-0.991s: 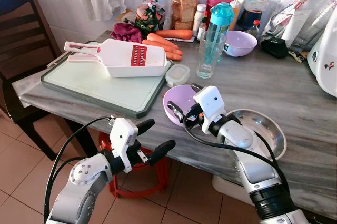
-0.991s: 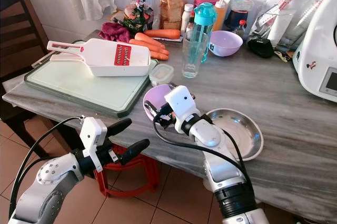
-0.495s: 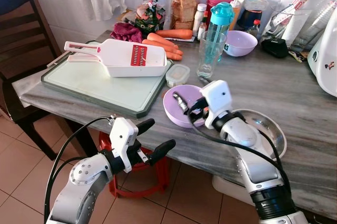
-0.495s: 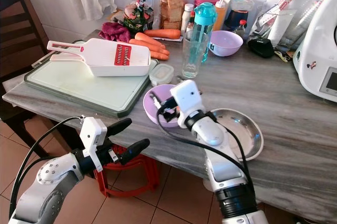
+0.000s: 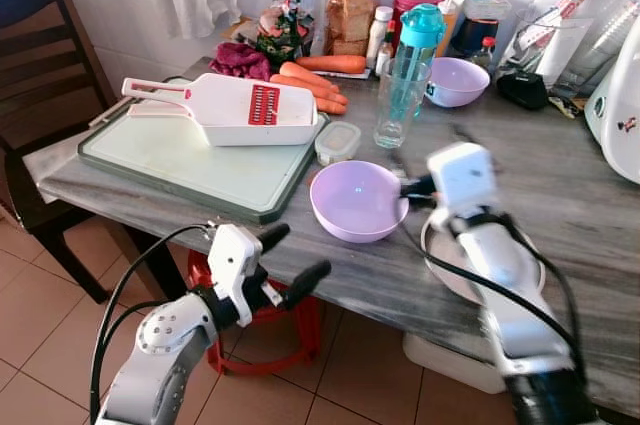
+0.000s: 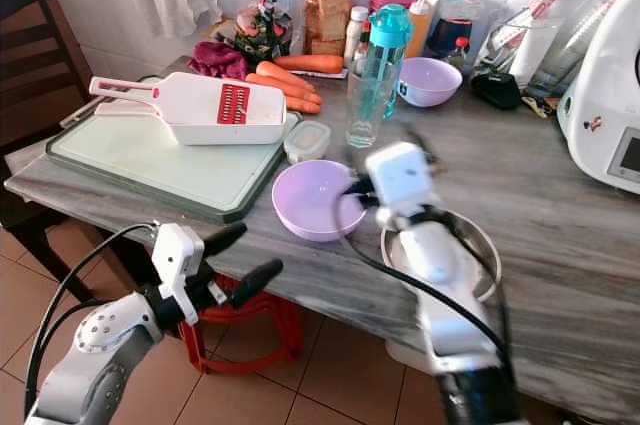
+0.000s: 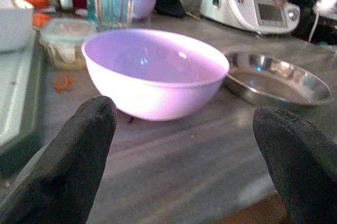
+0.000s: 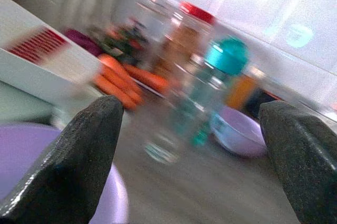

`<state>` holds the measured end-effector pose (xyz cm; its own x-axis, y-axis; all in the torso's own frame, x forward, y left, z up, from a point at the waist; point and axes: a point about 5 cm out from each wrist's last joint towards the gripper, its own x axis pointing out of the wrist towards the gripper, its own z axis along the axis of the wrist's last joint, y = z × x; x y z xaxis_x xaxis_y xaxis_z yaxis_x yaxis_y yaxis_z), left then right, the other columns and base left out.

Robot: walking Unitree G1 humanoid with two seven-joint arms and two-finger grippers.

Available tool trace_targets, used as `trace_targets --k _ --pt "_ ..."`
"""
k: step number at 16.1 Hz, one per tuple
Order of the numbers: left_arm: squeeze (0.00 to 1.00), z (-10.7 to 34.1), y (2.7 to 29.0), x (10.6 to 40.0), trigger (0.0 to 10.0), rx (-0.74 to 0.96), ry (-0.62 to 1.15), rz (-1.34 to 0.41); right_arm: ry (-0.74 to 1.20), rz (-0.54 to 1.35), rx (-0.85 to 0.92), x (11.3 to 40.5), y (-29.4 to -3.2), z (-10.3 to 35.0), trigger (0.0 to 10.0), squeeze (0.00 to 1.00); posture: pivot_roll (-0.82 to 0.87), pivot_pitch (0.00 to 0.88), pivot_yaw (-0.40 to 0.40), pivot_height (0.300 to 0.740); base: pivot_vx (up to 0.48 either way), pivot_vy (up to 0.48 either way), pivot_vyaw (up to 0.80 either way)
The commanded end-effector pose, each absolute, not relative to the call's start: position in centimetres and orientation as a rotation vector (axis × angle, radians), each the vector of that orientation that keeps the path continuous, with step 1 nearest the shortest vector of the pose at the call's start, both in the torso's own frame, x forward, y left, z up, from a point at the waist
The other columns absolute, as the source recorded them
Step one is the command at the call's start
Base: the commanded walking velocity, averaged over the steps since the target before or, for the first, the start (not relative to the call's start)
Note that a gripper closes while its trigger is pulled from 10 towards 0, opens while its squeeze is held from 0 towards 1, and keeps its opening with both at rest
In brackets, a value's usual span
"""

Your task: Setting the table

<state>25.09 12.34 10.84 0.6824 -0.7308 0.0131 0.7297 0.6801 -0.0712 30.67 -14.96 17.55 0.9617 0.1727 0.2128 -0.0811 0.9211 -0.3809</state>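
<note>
A lilac bowl [image 5: 357, 201] stands upright on the grey stone table [image 5: 560, 175] near its front edge, and is seen close up [image 7: 152, 74] in the left wrist view. Just right of it lies a steel plate [image 7: 279, 79], partly hidden by my right arm in the eye views. My right gripper [image 8: 192, 107] is open and blurred, raised above the table right of the bowl, with nothing between its fingers. My left gripper [image 5: 292, 258] is held open just off the table's front edge, pointing at the bowl.
A green cutting board [image 5: 180, 160] carrying a white slicer [image 5: 235, 110] fills the table's left. Behind the bowl are a small lidded tub [image 5: 337, 142], a glass with a teal bottle [image 5: 405, 85], carrots [image 5: 315, 85], jars and a second lilac bowl [image 5: 457, 82]. A white appliance [image 6: 605, 105] stands at the right, a chair [image 5: 45, 95] at the left.
My right gripper has let go of the lilac bowl's rim and swung up and to the right. The bowl now rests flat on the table. The left arm has barely moved.
</note>
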Motion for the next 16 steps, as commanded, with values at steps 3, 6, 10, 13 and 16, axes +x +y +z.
trace_targets --k 3,6,10,13,16 --pt "0.0 10.8 12.7 25.2 10.0 -0.089 0.013 -0.77 -0.172 -0.011 -0.413 29.7 -16.9 16.8 10.0 0.23 0.04 0.038 -0.041 0.74 0.0 0.0 0.0" --pt "0.0 10.3 13.0 25.5 10.0 -0.076 0.05 -0.721 -0.147 -0.087 -0.448 28.1 -18.1 15.9 10.0 0.0 0.04 0.043 -0.043 0.74 0.0 0.0 0.0" --pt "0.0 10.2 13.0 25.6 10.0 -0.063 0.051 -0.708 -0.008 -0.191 -0.388 26.2 -19.8 14.0 10.0 0.0 0.04 0.049 -0.042 0.74 0.0 0.0 0.0" --pt "0.0 10.2 12.7 25.6 10.0 -0.067 0.053 -0.714 0.061 -0.21 -0.351 25.5 -20.2 13.1 10.0 0.0 0.03 0.052 -0.04 0.74 0.0 0.0 0.0" --pt "0.0 10.2 12.6 25.7 10.0 -0.065 0.052 -0.716 0.135 -0.228 -0.285 25.6 -20.4 12.4 10.0 0.0 0.03 0.052 -0.04 0.74 0.0 0.0 0.0"
